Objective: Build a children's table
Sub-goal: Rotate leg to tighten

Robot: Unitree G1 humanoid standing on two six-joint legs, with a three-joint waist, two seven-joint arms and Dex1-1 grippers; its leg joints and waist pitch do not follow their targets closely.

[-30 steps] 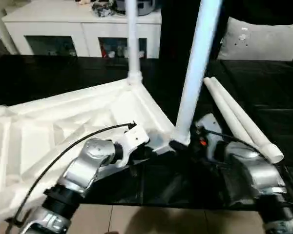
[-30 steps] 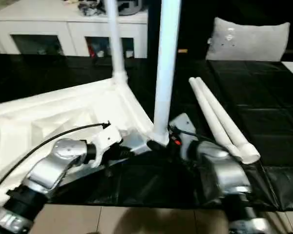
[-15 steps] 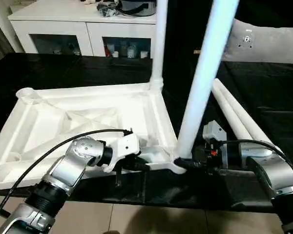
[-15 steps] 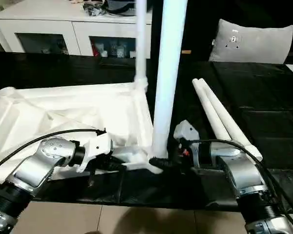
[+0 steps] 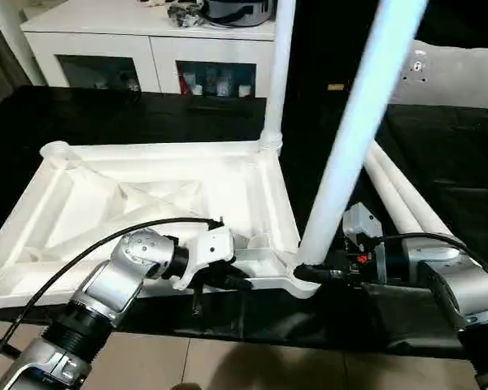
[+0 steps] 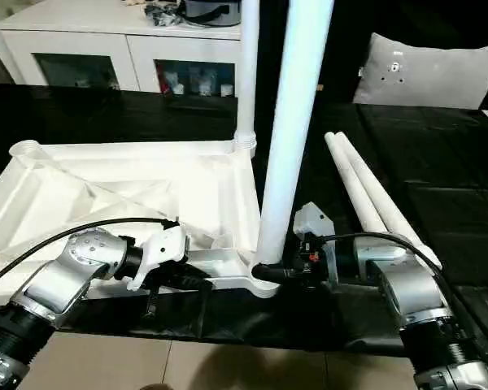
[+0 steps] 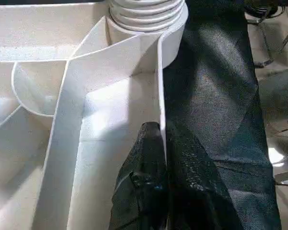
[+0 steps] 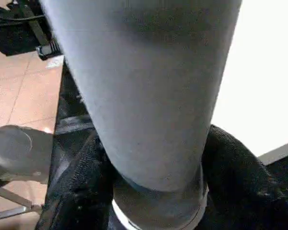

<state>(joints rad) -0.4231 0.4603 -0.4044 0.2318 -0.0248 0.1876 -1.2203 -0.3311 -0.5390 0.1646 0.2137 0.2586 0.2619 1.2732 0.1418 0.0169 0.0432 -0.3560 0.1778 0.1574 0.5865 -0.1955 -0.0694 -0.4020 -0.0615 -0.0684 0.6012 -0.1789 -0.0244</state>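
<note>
The white plastic tabletop [image 6: 138, 191] lay ribbed side up on the black-covered table [image 6: 439, 203], and my left gripper [image 7: 161, 143] was pinched shut on its thin near rim. My right gripper [image 8: 153, 191] had its fingers [image 8: 230, 177] around the base of the near long white tapered leg [image 6: 297, 122]. I judged the parts light, stiff and slippery, so low on the leg, beside the socket, seemed the best hold.

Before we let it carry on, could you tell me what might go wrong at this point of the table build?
The near leg leans in its corner socket with the right gripper around its base; it could seat crooked or tip out.

The left gripper pinches only the thin rim of the table top, so the top could slip or twist.

The two loose legs might roll if bumped.
</note>
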